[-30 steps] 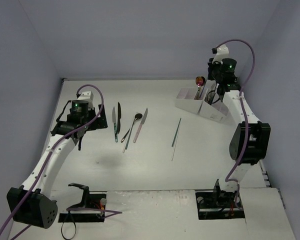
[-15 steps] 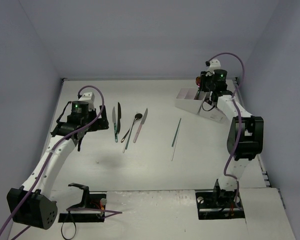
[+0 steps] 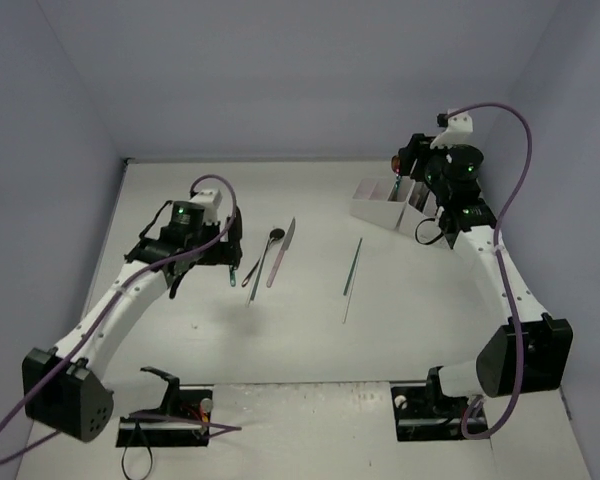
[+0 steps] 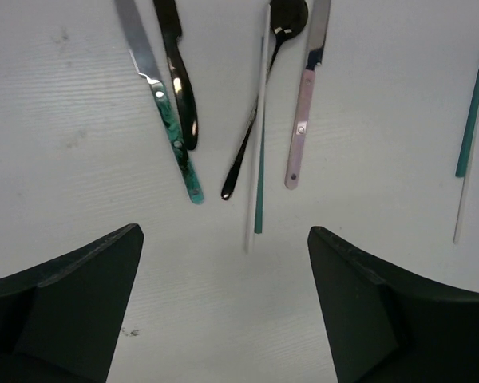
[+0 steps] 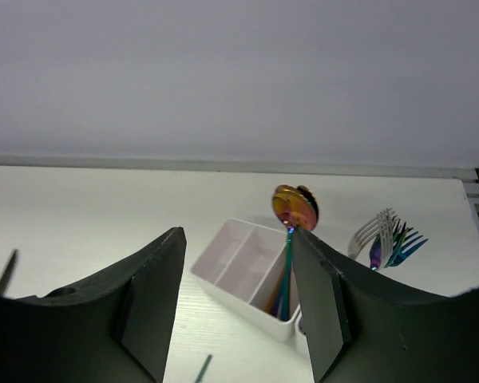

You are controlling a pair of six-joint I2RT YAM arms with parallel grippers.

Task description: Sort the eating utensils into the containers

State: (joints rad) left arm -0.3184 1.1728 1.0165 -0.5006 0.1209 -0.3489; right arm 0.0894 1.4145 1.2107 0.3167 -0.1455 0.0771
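Observation:
Several eating utensils lie side by side on the table: a knife with a green marbled handle (image 4: 172,128), a black knife (image 4: 180,88), a black spoon (image 4: 255,120), a white and teal stick (image 4: 259,159) and a pink-handled knife (image 4: 307,104). My left gripper (image 4: 223,235) hovers open just short of their near ends. Another teal stick (image 3: 352,268) lies apart to the right. The white containers (image 5: 247,271) hold a rainbow spoon (image 5: 294,207) standing upright and forks (image 5: 383,235). My right gripper (image 5: 235,239) is open above them, holding nothing.
The containers (image 3: 395,207) stand at the back right near the wall. The table's right edge (image 3: 530,340) runs beside the right arm. Both arm bases sit at the near edge.
My right gripper has opened and let go of a fork, which now stands in a compartment. My left arm has swung right, over the row of utensils.

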